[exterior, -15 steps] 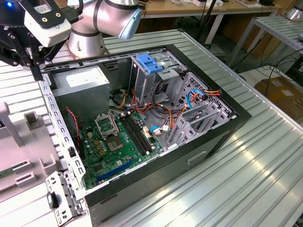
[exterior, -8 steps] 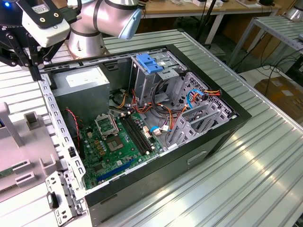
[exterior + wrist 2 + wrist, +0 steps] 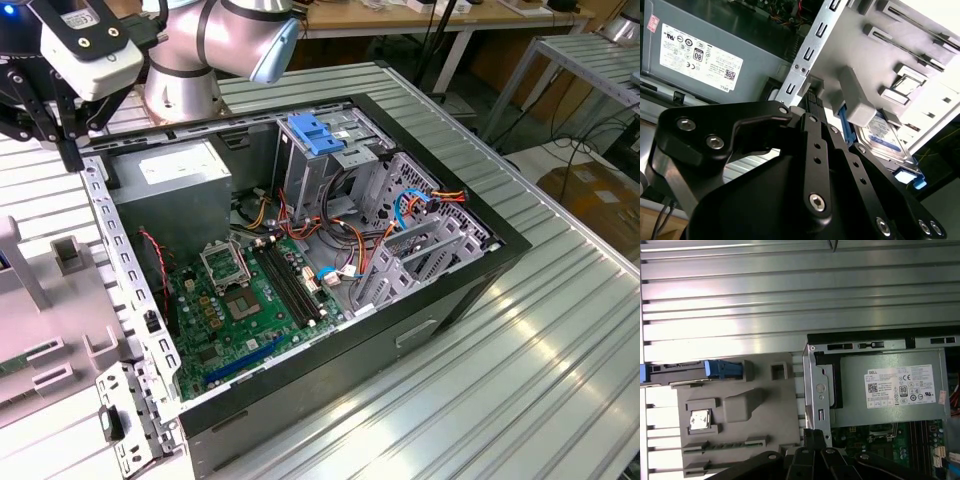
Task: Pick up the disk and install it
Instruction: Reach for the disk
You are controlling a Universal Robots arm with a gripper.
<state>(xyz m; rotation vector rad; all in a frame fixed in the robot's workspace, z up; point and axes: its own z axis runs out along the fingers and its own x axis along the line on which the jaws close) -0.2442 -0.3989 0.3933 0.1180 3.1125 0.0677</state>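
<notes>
Open black tower computer case [image 3: 505, 250] lies on its side on the ribbed metal table [image 3: 480, 400], green motherboard [image 3: 235, 310] and grey box-shaped power supply [image 3: 175, 185] exposed. A squarish blue ribbed plastic latch [image 3: 315, 133] sits atop the bare-metal drive cage [image 3: 350, 165] at the far side of the case. Silver robot arm [image 3: 210, 40] reaches in from the exterior view's upper left. Black pincer [image 3: 68, 150] hangs over the perforated metal rear edge of the case, next to the power supply. In both wrist views its tips [image 3: 811, 100] [image 3: 815, 436] meet with no gap, clenched on nothing. The power supply's white label shows in both wrist views [image 3: 695, 55] [image 3: 900, 387]. A grey moulded plastic holder tray [image 3: 755, 410] sits on the table just outside the case, at the exterior view's left [image 3: 40, 300]. The disk, a flat dark hard drive in a bright blue plastic carrier [image 3: 690, 373], rests in this holder along one of its edges, outside the case. In the second wrist view the disk [image 3: 885, 142] shows its silver top plate, with blue carrier parts at each end, tucked against a raised grey block of the holder. Pincer and disk are apart, not touching.
</notes>
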